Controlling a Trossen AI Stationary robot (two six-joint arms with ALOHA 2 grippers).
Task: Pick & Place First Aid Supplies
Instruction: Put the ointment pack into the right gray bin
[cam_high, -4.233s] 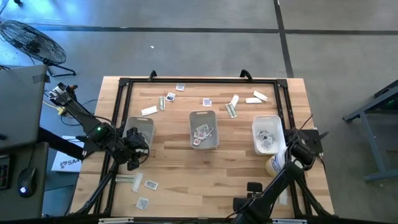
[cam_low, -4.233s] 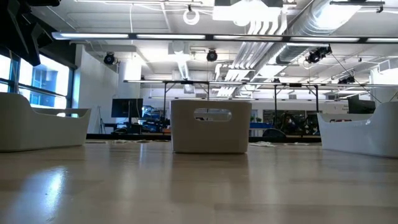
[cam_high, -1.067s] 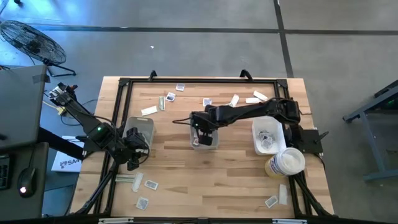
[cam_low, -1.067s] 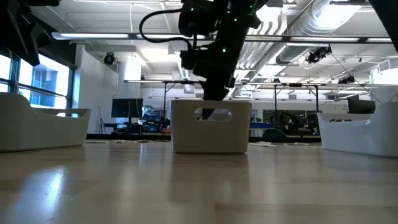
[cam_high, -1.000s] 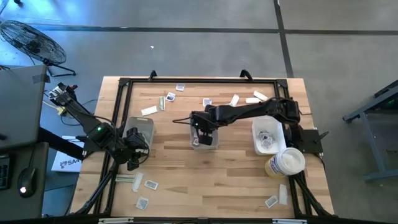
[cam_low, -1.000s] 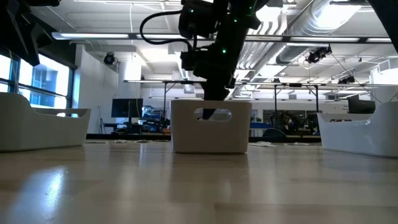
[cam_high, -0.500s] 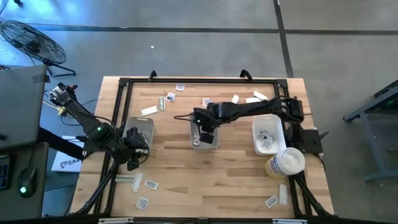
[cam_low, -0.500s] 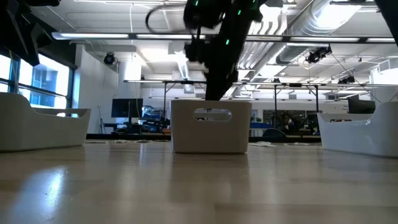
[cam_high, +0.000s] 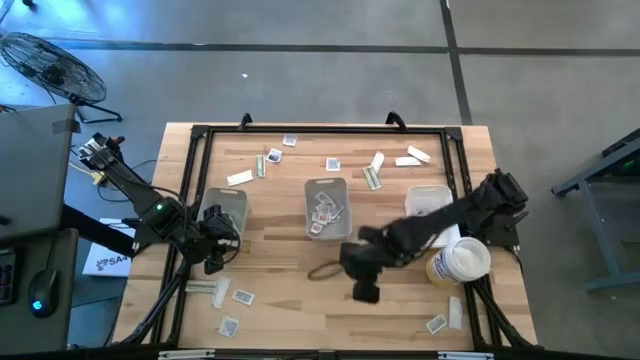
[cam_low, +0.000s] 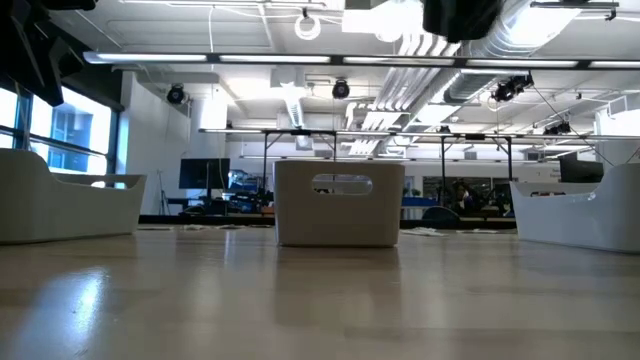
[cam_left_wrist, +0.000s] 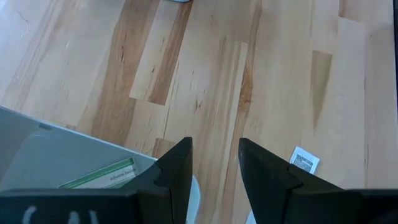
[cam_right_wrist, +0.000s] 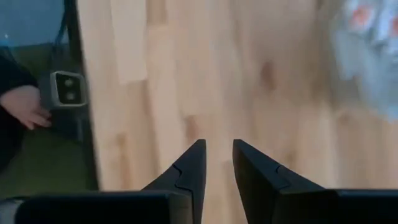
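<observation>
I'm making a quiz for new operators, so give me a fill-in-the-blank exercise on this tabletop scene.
1. The number of trays on the table is ____.
2. The round white tub with the yellow label stands nearest the ____ tray.
3. The right gripper hovers over bare wood with its fingers apart and ____ between them.
4. The left gripper waits beside the ____ tray.

Missing words: three; right; nothing; left

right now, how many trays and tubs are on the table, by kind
trays: 3
round tub: 1
total: 4
</observation>
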